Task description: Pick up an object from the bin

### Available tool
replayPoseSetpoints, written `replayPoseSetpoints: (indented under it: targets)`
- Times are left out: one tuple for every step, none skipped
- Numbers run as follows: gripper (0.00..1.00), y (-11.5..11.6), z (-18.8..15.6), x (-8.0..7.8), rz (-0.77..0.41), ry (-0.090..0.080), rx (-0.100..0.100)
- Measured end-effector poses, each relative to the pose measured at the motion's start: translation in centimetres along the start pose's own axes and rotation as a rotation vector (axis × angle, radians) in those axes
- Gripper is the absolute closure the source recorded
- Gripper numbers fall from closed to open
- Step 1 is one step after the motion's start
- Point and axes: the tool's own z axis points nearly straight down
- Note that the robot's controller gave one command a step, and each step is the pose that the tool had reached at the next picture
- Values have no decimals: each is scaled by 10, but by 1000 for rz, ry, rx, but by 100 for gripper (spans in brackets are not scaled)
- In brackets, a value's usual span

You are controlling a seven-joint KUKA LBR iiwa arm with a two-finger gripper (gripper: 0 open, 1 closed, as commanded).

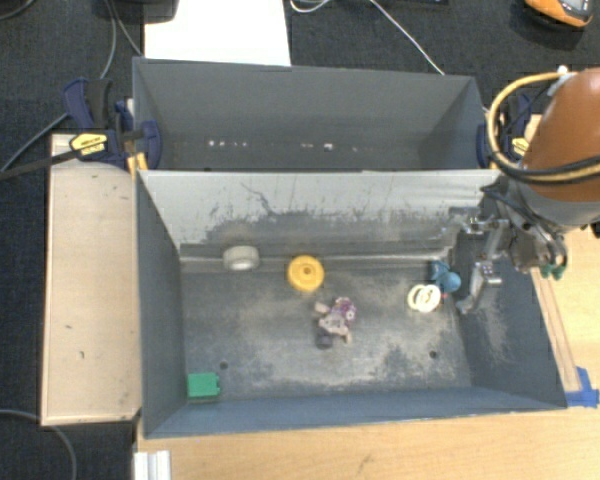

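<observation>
Across the bin floor lay a green block, grey disc, yellow ring and purple toy. A pale disc and blue piece sat just beside the gripper. The step looked like approach; next it needed centring over one. The arm hung low by the right wall, and whether the gripper was open or closed could not be told.

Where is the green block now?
In the camera view the green block lies alone in the bin's lower left corner, well left of the small purple-and-white thing.

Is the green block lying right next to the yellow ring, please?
No, the green block sits alone toward the lower left, well apart from the yellow ring farther up.
</observation>
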Motion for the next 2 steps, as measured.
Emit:
replayPoseSetpoints:
  targets:
    - [0,0,0,0,0,0,0]
    - [0,-5,65,-8,16,-8,1]
